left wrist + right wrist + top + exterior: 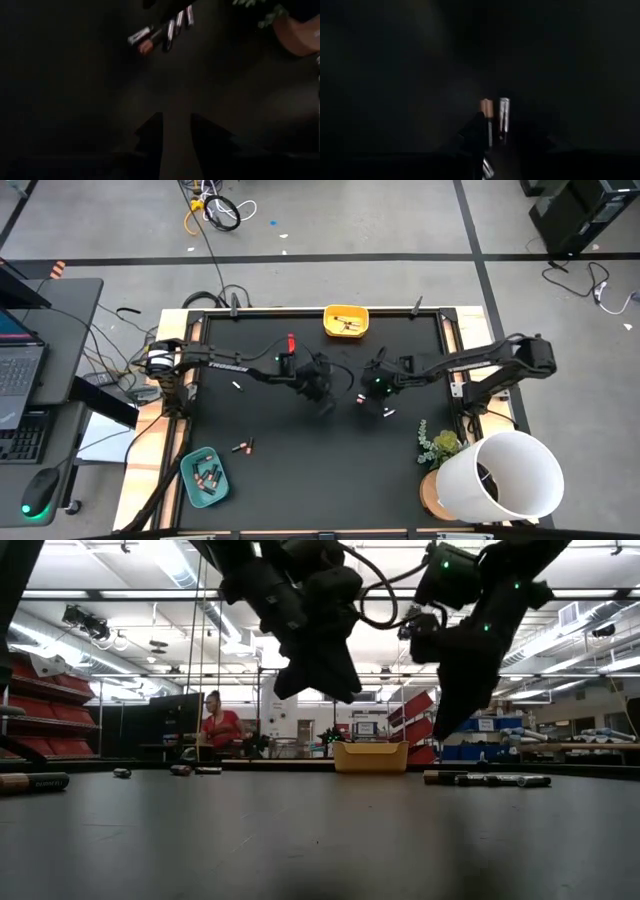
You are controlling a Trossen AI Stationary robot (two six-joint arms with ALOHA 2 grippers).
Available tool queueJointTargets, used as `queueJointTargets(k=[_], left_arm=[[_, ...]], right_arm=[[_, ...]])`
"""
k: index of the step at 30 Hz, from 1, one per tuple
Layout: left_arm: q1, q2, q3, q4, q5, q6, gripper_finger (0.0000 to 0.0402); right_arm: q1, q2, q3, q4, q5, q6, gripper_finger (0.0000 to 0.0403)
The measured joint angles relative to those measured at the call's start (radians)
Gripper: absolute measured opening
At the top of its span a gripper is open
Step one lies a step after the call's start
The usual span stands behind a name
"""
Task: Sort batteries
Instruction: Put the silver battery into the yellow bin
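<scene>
The left gripper (pixel 320 388) and the right gripper (pixel 376 387) hang close together over the middle of the black surface (pixel 300 470). The left jaws stand apart with nothing between them. For the right jaws I cannot tell if they are apart or clamped. The right wrist view shows something pale low between them, perhaps a battery, but it is too dark to be sure.

Loose batteries (pixel 390 412) lie just beside the right gripper. More already lie in the yellow tray (pixel 345 321) at the far edge and in the teal tray (pixel 205 477) at the near left corner. One lies well apart to the left (pixel 237 386), and two more rest near the teal tray (pixel 243 446).

The step in hand looks like a pick from the small group. To do it well, the right gripper should choose one cell only, place its jaws across the cell's width, and go straight down, so the neighbour is not pushed away.

The right wrist view shows a copper-topped battery (pixel 486 111) lying just beside a silvery battery (pixel 503 112), parallel to it. The low view shows that both grippers are clear above the surface. The high view alone shows both trays.
</scene>
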Motion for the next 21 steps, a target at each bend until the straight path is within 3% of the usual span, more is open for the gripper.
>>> queueJointTargets(k=[7, 10, 16, 21], left_arm=[[-0.026, -0.021, -0.001, -0.078, -0.029, 0.001, 0.0112], [-0.049, -0.058, -0.001, -0.110, -0.087, 0.011, 0.0113], [-0.066, -0.122, -0.001, -0.138, -0.120, 0.027, 0.0113], [-0.066, -0.141, -0.001, -0.184, -0.123, 0.025, 0.0113]], right_arm=[[0.042, 0.076, -0.037, 0.150, 0.069, -0.054, 0.0087], [0.048, 0.071, -0.087, 0.228, 0.092, -0.020, 0.0086], [0.046, -0.018, -0.213, 0.364, 0.145, 0.051, 0.0082], [0.080, -0.144, -0.254, 0.248, 0.121, 0.125, 0.0076]])
